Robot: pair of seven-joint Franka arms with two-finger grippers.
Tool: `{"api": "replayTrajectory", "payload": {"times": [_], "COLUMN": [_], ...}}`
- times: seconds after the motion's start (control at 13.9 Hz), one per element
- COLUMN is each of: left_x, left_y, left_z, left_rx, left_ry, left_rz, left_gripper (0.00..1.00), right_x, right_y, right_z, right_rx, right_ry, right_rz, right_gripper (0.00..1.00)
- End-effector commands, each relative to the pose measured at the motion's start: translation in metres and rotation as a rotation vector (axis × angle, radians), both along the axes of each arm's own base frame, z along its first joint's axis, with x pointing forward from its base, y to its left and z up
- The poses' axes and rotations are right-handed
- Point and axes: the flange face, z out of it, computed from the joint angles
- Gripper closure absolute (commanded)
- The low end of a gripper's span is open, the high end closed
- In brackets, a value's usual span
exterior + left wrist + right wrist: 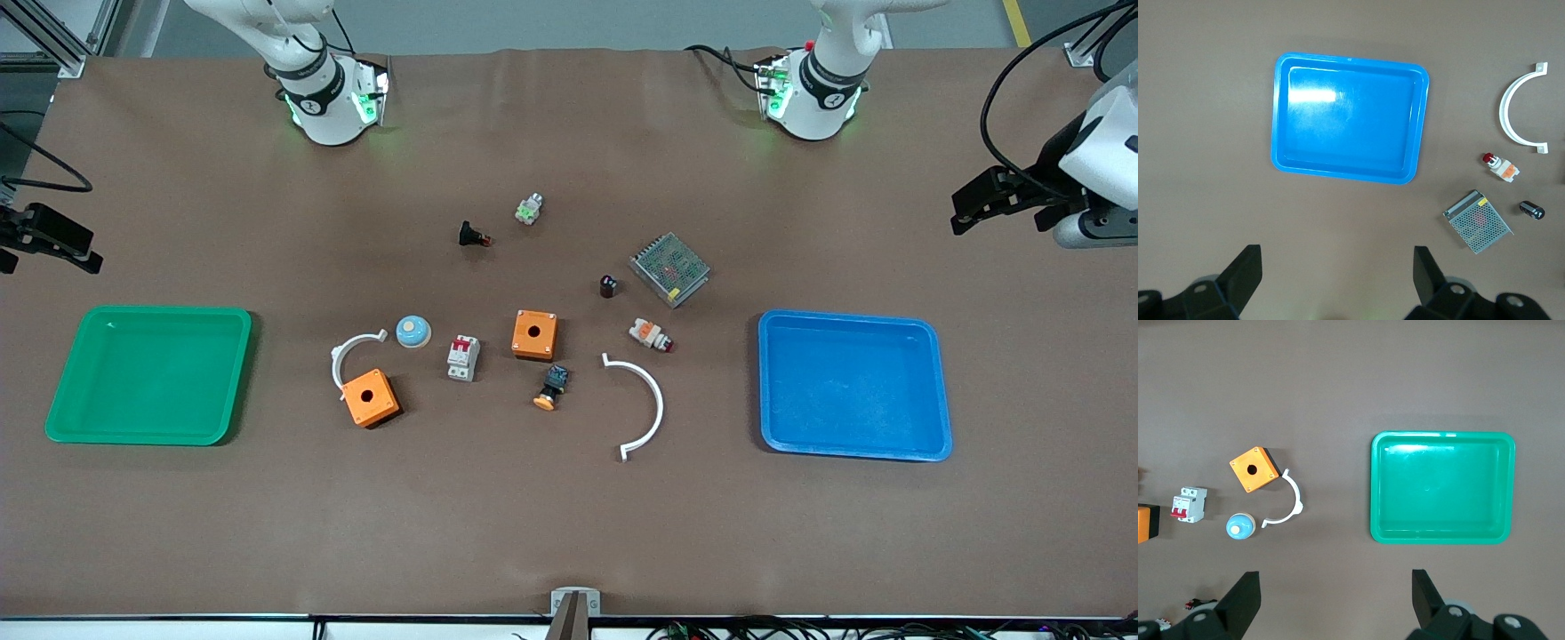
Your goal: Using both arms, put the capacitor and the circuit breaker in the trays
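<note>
On the brown desk (569, 516) two shallow plastic trays lay well apart, one at each end. The green rectangular tray (151, 374) sat toward the right arm's end, and nothing lay in it. The blue rectangular tray (853, 385) sat toward the left arm's end, and it too held nothing.

All the small parts rested on the bare desk between the trays. The capacitor (608, 286), a tiny black stubby cylinder, lay just beside a grey mesh-covered metal box (669, 268), on the side toward the right arm's end. The circuit breaker (463, 357), a small white and grey block with red toggles, stood between a pale blue domed button (413, 332) and an orange square box with a round hole (535, 334). A second orange square box (371, 397) sat touching one end of a short white curved plastic strip (353, 352).

The left gripper (1337, 275) hung in the air at the blue tray's end of the desk, its fingers spread wide and holding nothing. The right gripper (1335, 595) hung at the green tray's end, its fingers likewise spread wide and empty. Both arms waited.
</note>
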Motion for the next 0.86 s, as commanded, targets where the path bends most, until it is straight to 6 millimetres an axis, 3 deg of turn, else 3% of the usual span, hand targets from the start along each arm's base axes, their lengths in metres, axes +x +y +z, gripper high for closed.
{"api": "replayTrajectory", "payload": {"times": [0.0,0.14,0.36,0.79], "left_x": [-0.004,-0.003,0.024,0.033], "left_y": [0.002,0.002,-0.002,-0.128], "left_z": [0.006,0.005,-0.024,-0.089], "left_rx": [-0.009,-0.009,-0.016,0.057], "left_ry": [0.006,0.007,0.05,0.097], "left_rz": [-0.026,-0.008,-0.03,-0.042], "left_gripper": [0.0,0.0,0.0,0.0], "right_x": [0.001,0.001,0.001,0.01], "right_y": [0.0,0.0,0.0,0.007], "right_z": [0.004,0.004,0.004,-0.003], "right_rx": [-0.002,-0.002,-0.002,0.007], "right_ry": [-0.005,-0.006,-0.006,-0.024], "right_rz": [-0.002,-0.002,-0.002,0.008], "right_gripper": [0.0,0.0,0.0,0.0]}}
